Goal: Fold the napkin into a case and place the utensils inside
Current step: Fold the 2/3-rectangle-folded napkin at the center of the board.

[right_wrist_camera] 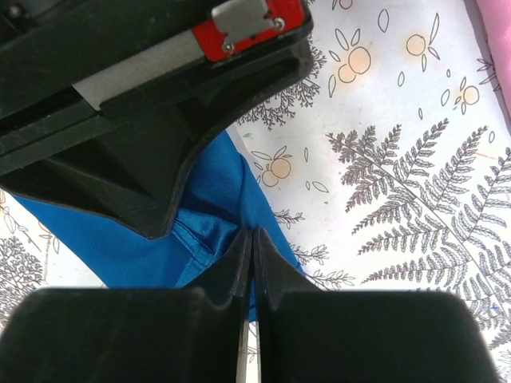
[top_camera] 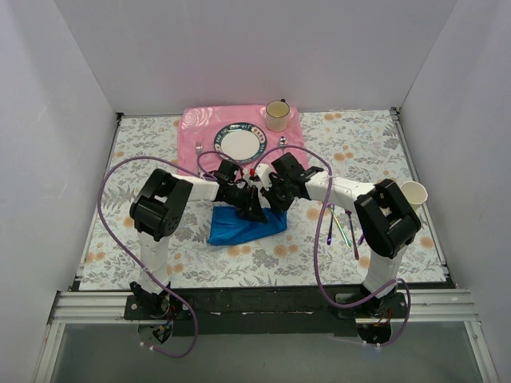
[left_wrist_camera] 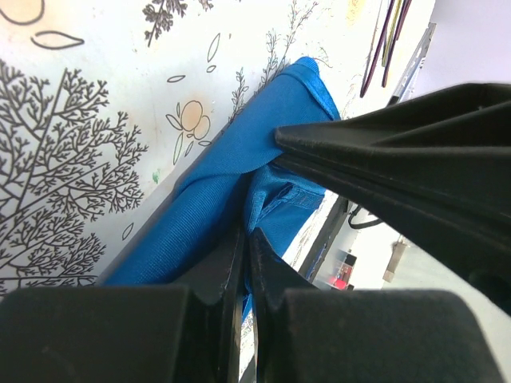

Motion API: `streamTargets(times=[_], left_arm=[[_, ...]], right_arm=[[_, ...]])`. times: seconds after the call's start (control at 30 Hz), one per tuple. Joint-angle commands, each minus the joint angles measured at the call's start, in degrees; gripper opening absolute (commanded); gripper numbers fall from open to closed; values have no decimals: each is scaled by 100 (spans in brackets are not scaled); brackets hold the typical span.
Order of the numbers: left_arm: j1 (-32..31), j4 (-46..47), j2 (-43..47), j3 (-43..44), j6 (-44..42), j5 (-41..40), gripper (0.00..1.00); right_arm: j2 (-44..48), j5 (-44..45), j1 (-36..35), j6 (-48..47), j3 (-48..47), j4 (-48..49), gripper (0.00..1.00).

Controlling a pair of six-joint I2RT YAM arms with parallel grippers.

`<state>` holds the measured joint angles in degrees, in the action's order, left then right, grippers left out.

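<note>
Left hand (left_wrist_camera: 246, 233) and right hand (right_wrist_camera: 253, 233), both shut over the blue napkin (top_camera: 243, 227) at its far edge, meet nose to nose; the utensils (top_camera: 342, 227) lie rightward, nearest the right arm (top_camera: 383, 219).

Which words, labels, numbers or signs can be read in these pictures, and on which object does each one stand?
No text can be read in any view.
Rim of the plate: dark marks, too small to read.
The red part on the left hand: no lettering visible.
Plain, no text: the napkin, the cup, the paper cup.
</note>
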<state>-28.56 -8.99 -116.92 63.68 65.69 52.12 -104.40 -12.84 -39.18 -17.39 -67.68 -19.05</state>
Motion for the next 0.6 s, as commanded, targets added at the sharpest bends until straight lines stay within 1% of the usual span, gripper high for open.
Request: streamTargets(times=[0.0, 0.23, 0.57], left_arm=[[43, -138, -76, 92, -39, -70, 0], [43, -304, -138, 241, -65, -149, 0], [43, -902, -199, 593, 49, -298, 0]], right_arm=[[174, 98, -29, -10, -122, -55, 1], [350, -166, -37, 77, -167, -55, 1], [482, -333, -37, 130, -123, 15, 1]])
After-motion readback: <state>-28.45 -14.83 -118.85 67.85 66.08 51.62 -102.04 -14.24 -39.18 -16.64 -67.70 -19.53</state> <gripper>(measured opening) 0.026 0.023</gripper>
